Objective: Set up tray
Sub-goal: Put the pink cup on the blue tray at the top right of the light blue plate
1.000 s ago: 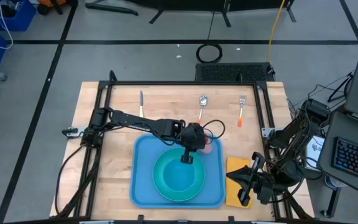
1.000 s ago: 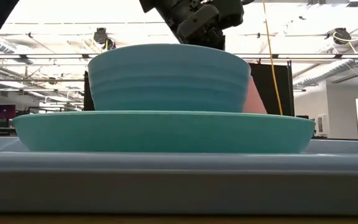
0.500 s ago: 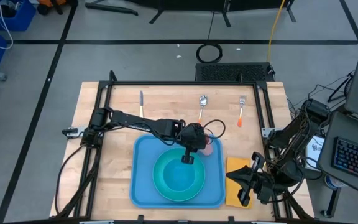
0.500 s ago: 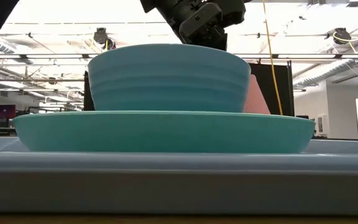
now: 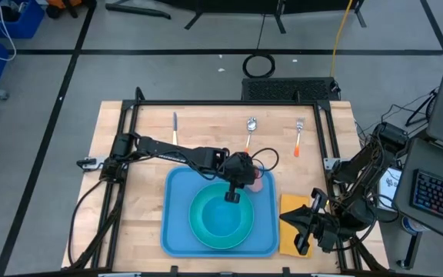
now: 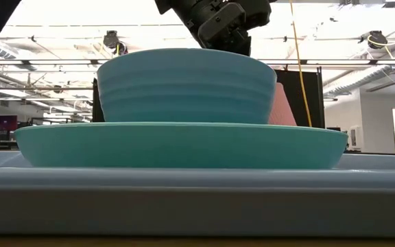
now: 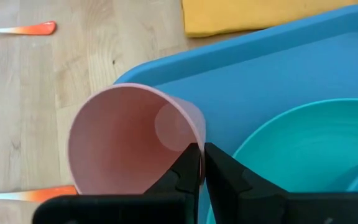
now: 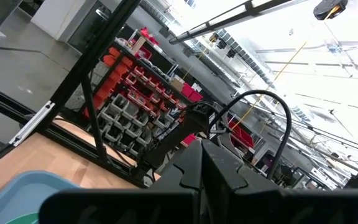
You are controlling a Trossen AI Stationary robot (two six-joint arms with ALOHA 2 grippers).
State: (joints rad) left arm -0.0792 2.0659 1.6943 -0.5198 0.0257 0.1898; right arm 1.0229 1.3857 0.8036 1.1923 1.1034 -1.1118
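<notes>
While pinching pink cup (image 7: 126, 140) rim w/ left gripper (image 7: 202, 163) nearly shut over tray (image 5: 177, 231) far corner: plate (image 5: 200, 231), bowl (image 6: 184, 86) placed, cutlery + napkin (image 5: 291, 206) left.

A light-blue tray (image 5: 174, 231) carries a turquoise plate (image 5: 198, 231) and ribbed turquoise bowl (image 6: 186, 89), with a pink cup (image 7: 129, 140), yellow-orange napkin (image 5: 291, 206) and pale wooden surface (image 5: 141, 165).

Bright ceiling lamps are glaring behind my low view and are washing out its top. My table (image 5: 129, 154) is looking evenly lit, with soft shadows only.
</notes>
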